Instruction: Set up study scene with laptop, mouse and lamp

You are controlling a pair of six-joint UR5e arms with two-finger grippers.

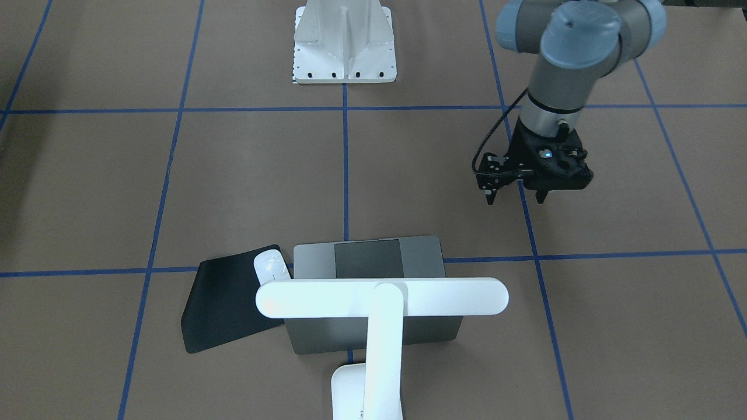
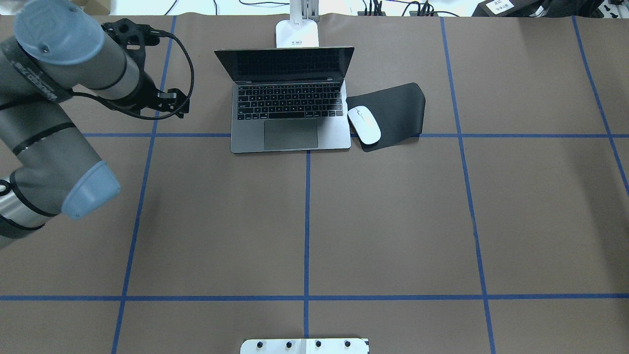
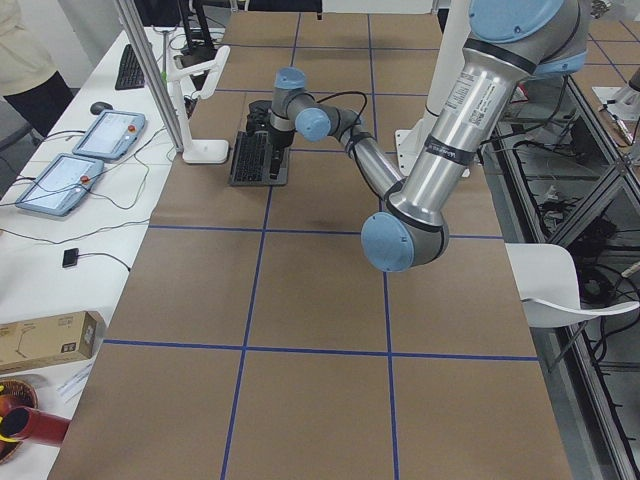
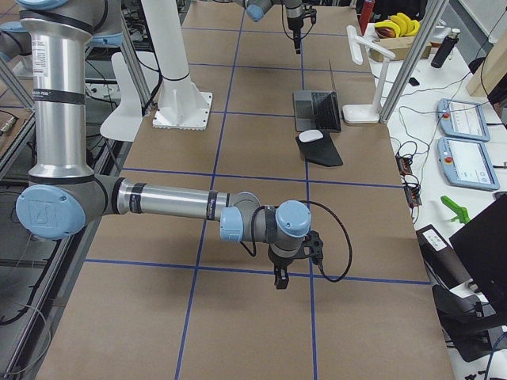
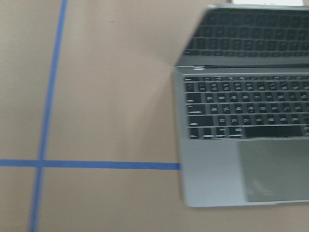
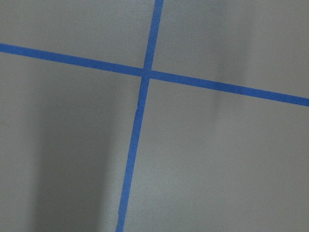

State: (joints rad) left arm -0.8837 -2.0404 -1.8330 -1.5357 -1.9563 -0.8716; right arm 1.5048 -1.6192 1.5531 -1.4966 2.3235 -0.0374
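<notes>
The laptop [image 2: 290, 98] stands open at the table's far side, screen towards the robot; it also shows in the left wrist view [image 5: 231, 145] and the front view [image 1: 423, 256]. The white mouse [image 2: 364, 124] lies on the near-left corner of a black mat [image 2: 395, 110], just right of the laptop. The white lamp [image 1: 382, 296] stands behind the laptop with its light bar over the lid; only its base [image 2: 296, 33] shows overhead. My left gripper [image 1: 516, 198] hangs open and empty above the table, left of the laptop. My right gripper [image 4: 279, 277] hovers low, far from these things; it is empty, and I cannot tell whether it is open or closed.
A white bolted pedestal [image 1: 344, 44] stands at the robot's side of the table. Blue tape lines [image 6: 140, 106] cross the brown table. A side bench with tablets [image 4: 463, 123] runs behind the lamp.
</notes>
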